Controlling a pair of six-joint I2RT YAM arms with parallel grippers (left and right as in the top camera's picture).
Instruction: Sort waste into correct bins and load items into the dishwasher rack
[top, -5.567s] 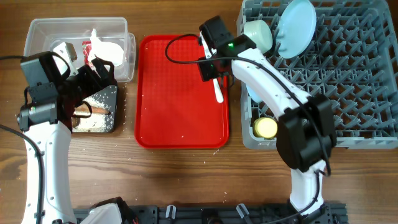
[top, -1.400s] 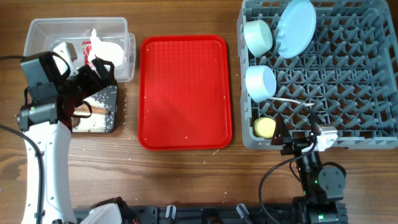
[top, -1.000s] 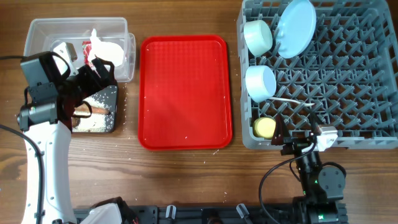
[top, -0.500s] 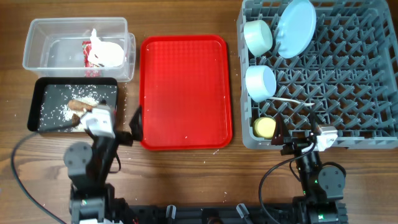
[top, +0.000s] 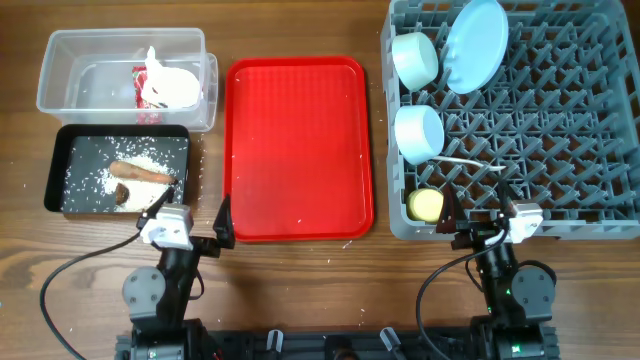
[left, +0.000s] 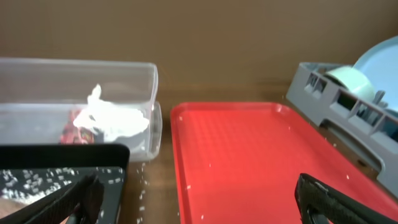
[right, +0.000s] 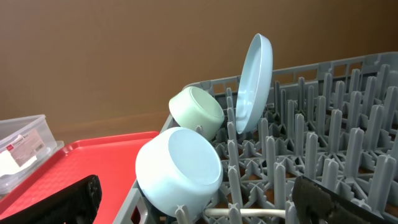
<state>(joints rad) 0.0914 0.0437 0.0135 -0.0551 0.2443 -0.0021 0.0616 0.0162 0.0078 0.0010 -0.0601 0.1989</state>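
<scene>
The grey dishwasher rack (top: 560, 120) holds the pale blue plate (top: 475, 45) upright, two bowls (top: 415, 58) (top: 419, 133) on their sides, the yellow cup (top: 427, 205) and the white spoon (top: 468, 161). The clear tub (top: 70, 80) contains white crumpled paper (top: 172, 86) and the red-and-white wrapper (top: 140, 80). In the black tray (top: 56, 180) lie a carrot-like stick (top: 140, 172), rice and a dark lump (top: 124, 195). My left gripper (top: 190, 218) (left: 202, 205) is open near the table's front, empty. Over the rack's front edge, my right gripper (top: 480, 215) (right: 199, 202) also stands open and empty.
A flat red tray (top: 297, 145) with a few rice grains lies between the bins and the rack. Loose grains are scattered on the wood beside the black tray. Both arm bases sit at the front table edge.
The left arm has pulled back from over the black tray and tub to the front edge, uncovering both bins. The right arm has also pulled back to the front edge.
</scene>
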